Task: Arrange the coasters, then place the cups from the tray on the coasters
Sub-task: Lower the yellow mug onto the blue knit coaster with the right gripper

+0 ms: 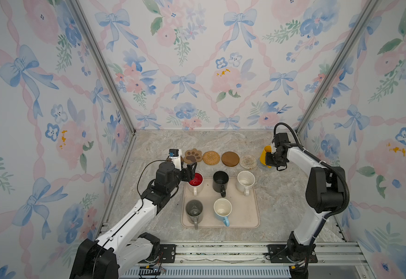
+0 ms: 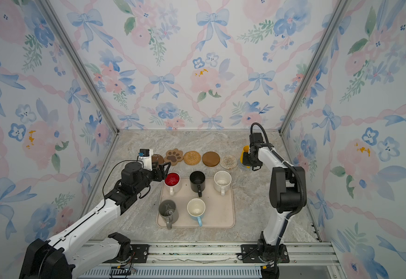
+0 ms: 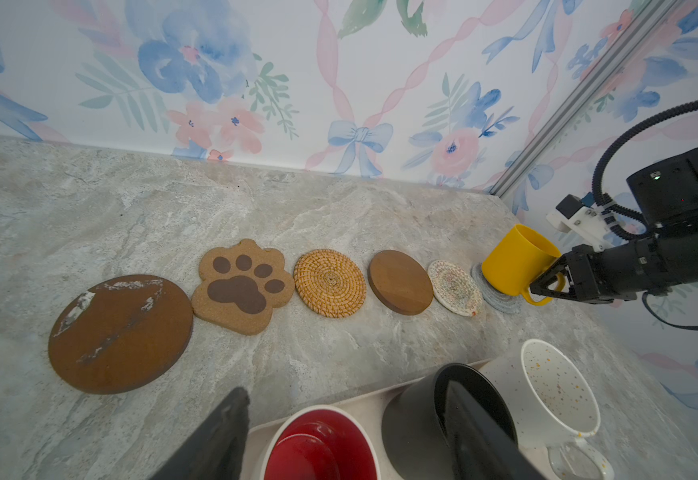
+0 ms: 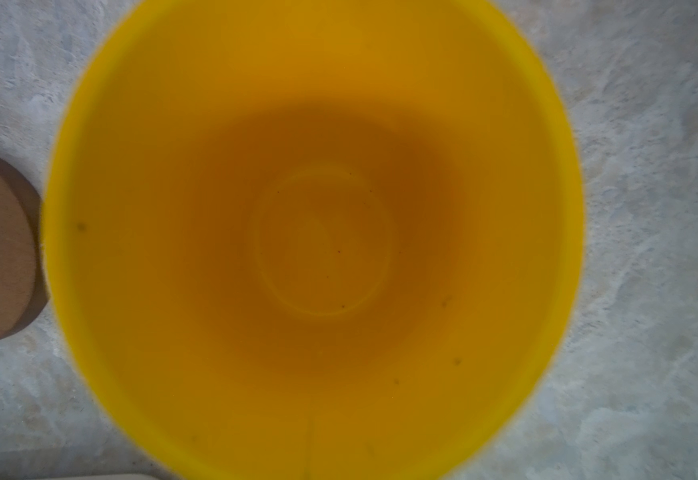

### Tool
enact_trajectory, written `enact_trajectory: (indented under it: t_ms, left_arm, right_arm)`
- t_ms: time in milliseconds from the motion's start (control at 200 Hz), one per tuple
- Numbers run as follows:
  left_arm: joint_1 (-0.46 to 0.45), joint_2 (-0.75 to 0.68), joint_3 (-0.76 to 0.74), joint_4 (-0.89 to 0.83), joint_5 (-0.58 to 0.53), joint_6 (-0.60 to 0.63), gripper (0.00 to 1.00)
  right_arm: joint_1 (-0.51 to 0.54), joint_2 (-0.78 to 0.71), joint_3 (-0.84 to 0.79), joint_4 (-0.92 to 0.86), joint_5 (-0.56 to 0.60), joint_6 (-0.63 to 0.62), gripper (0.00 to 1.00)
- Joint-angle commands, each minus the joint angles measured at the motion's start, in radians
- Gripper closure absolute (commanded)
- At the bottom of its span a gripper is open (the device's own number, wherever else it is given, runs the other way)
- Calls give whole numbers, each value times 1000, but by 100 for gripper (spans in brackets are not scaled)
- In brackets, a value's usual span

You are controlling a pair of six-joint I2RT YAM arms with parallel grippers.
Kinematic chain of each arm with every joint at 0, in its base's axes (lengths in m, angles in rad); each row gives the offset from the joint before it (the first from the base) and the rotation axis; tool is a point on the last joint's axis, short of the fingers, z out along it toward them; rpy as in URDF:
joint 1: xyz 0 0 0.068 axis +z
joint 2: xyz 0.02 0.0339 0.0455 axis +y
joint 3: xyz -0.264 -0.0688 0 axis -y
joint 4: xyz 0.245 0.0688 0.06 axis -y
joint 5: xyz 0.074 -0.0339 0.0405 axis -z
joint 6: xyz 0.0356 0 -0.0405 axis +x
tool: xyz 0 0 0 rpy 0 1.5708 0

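Six coasters lie in a row: dark brown disc (image 3: pixel 121 332), paw (image 3: pixel 241 286), rattan (image 3: pixel 330 282), wooden disc (image 3: pixel 400 281), cream woven (image 3: pixel 455 287), blue-grey woven (image 3: pixel 494 297). My right gripper (image 3: pixel 546 284) is shut on the handle of the yellow cup (image 3: pixel 517 262), which leans a little over the blue-grey coaster (image 1: pixel 261 165). My left gripper (image 1: pixel 192 172) is open, its fingers in the air near the red-lined white cup (image 1: pixel 195 181) at the tray's (image 1: pixel 245 217) far left corner. Black (image 1: pixel 220 180), cream speckled (image 1: pixel 245 181), grey (image 1: pixel 194 210) and light blue (image 1: pixel 222 209) cups also stand in the tray.
Floral walls close in the marble table on three sides, with metal posts in the back corners. The right wall is close behind the right arm (image 1: pixel 325 188). A metal rail (image 1: pixel 221 251) runs along the front edge.
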Motion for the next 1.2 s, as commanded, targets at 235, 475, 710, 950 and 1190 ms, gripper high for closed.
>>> enact_trajectory:
  t_ms: [235, 475, 710, 950, 1190]
  left_arm:
    - [8, 2, 18, -4, 10, -9, 29]
    - [8, 0, 15, -4, 10, -11, 29]
    - [7, -10, 9, -2, 12, -12, 29]
    - [8, -20, 1, 0, 15, -14, 29]
    - [8, -26, 0, -2, 12, -14, 29]
  right_arm:
    - [18, -38, -23, 50, 30, -8, 100]
    - [29, -81, -38, 79, 44, -14, 100]
    - [35, -126, -58, 80, 62, -18, 100]
    - [34, -130, -79, 76, 74, -22, 100]
    - [35, -106, -83, 83, 69, -16, 100]
